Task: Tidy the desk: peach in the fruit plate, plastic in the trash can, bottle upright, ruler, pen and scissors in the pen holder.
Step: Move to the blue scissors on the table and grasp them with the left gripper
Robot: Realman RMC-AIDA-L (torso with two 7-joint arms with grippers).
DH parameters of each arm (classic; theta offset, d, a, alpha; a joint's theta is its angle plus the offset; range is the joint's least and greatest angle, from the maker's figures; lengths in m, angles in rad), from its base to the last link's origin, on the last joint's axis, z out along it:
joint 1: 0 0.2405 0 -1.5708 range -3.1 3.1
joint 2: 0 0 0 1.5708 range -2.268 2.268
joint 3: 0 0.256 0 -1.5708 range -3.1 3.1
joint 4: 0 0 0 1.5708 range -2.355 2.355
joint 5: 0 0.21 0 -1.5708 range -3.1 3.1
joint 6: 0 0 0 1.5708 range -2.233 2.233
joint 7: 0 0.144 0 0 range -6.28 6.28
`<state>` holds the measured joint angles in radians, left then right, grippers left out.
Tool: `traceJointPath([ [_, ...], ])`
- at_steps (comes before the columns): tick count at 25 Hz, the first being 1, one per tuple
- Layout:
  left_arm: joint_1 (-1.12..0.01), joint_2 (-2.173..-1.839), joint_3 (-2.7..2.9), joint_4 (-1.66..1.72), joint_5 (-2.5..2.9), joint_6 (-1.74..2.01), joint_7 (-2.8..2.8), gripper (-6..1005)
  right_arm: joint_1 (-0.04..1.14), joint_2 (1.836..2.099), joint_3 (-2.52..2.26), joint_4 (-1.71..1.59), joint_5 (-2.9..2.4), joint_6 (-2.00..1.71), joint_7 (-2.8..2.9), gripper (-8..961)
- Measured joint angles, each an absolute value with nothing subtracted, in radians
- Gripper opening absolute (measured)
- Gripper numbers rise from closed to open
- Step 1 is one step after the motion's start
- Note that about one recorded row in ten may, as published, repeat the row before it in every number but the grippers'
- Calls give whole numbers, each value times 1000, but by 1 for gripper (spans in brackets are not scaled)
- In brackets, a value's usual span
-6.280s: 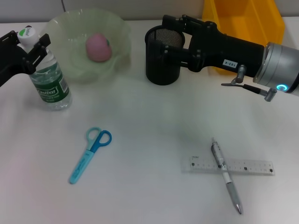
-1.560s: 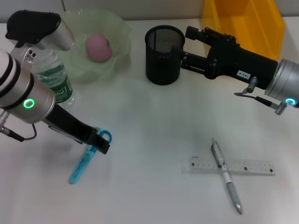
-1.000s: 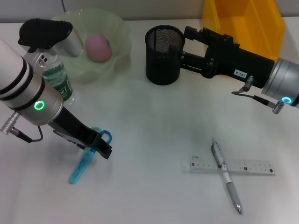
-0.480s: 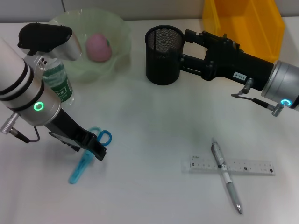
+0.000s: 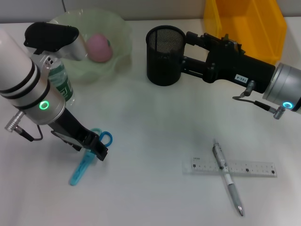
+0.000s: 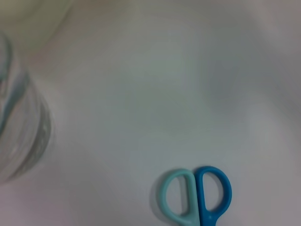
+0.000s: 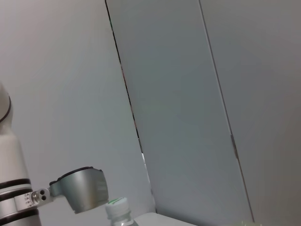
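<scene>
My left gripper [image 5: 96,150] is low over the scissors [image 5: 89,155] on the counter [image 5: 150,127], right by the handles. It's open, can't tell how wide, and hasn't got them yet. Right gripper [image 5: 186,52] sits by the holder [image 5: 163,54]; it's open too. Pen [image 5: 227,176] lies across ruler [image 5: 230,166].

The scissors [image 5: 89,157] are light and dark blue, the peach [image 5: 99,47] pink, the plate [image 5: 70,28] pale green, the holder [image 5: 164,55] black mesh, the bin [image 5: 249,21] yellow.
</scene>
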<state>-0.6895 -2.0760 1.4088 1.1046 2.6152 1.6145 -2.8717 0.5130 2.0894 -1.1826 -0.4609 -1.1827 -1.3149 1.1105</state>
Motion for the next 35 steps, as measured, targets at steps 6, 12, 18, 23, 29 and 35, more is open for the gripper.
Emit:
traceJointPath([
  [6,-708,-2077,1410,1084,2622,1609,-2869,724,515,2089,-1183,-451,-1183,-1318,1111,695],
  [12,-711,-2076,1410,1082,2626,1609,-2869,724,515,2089,-1183,-451,-1182,-1315,1111,694],
  [18,-737,-2077,1408,1095,2679,1640,-2875,724,516,2089,-1183,-451,-1177,-1314,1111,693],
  [23,-759,-2079,1408,1104,2691,1669,-2877,723,517,2089,-1183,-451,-1170,-1314,1111,692],
  [29,-768,-2080,1411,1092,2691,1667,-2878,723,517,2089,-1183,-451,-1170,-1313,1111,691],
  [35,-768,-2080,1419,1084,2691,1658,-2878,723,519,2089,-1183,-449,-1164,-1310,1102,690],
])
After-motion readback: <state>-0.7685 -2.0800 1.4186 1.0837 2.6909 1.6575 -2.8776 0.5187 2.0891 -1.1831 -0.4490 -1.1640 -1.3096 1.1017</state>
